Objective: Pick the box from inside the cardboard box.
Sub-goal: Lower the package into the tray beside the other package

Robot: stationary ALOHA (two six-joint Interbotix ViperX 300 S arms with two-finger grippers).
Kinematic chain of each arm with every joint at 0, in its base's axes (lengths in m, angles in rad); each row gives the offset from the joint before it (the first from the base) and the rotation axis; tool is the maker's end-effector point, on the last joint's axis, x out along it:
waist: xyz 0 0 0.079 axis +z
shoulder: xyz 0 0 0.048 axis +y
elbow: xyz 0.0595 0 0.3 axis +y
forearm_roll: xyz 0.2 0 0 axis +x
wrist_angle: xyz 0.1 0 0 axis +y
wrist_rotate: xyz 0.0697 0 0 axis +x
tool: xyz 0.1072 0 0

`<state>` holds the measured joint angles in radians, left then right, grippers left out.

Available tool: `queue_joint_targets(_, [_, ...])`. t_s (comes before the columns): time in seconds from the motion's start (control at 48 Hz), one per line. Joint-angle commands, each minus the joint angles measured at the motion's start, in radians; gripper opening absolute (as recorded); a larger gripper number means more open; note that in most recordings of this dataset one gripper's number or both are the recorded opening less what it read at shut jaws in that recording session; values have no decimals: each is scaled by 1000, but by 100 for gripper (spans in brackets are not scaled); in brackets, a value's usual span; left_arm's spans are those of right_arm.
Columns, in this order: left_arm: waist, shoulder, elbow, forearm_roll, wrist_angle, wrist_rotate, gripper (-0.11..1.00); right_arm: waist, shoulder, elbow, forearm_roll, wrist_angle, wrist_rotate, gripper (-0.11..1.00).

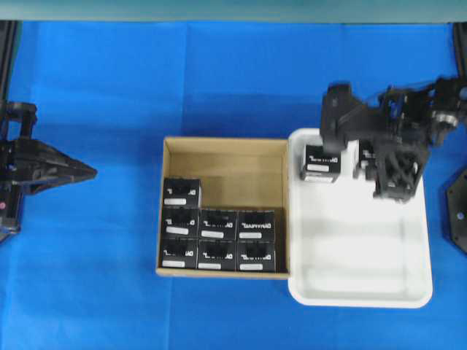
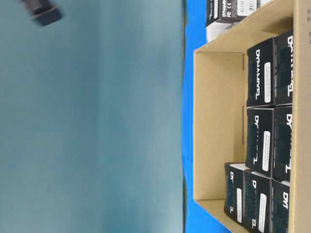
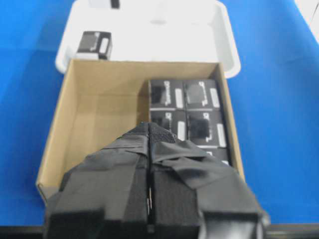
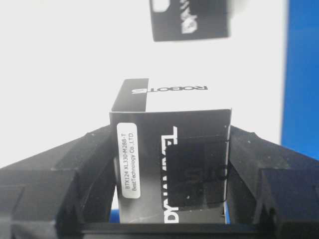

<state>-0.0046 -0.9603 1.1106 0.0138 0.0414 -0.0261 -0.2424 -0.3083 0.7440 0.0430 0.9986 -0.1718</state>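
Since the cardboard box (image 1: 225, 157) on the blue table (image 1: 109, 87) shows seven black boxes and a bare far strip, I'd say the picking is far from done. One box (image 1: 322, 162) sits in the white tray's (image 1: 361, 288) far-left corner. Right pincer (image 1: 371, 162) hangs over the tray, clamped on another box (image 4: 172, 167). Left pincer (image 3: 149, 130) is parked at the left, jaws shut, empty.

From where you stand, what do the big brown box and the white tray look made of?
The cardboard box looks like corrugated cardboard: matte tan walls and a folded flap edge. The white tray seems to be moulded plastic, going by its smooth, slightly glossy surface and rounded corners, though that is a guess.
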Motion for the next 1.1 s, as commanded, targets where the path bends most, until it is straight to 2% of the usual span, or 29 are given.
queue_joint_targets(0.0, [5, 3, -23, 2, -3, 2, -6, -2, 17, 38, -3, -66, -18, 62])
queue_joint_targets(0.167, [3, 3, -23, 2, -3, -2, -6, -14, 69, 80, -20, -175, -46, 62])
queue_joint_targets(0.5, [3, 2, -28, 2, -3, -3, -6, -63, 172, 86, -21, -311, -55, 62])
queue_joint_targets(1.083, [3, 5, -28, 2, -3, -3, -6, -63, 199, 109, -15, -371, -55, 62])
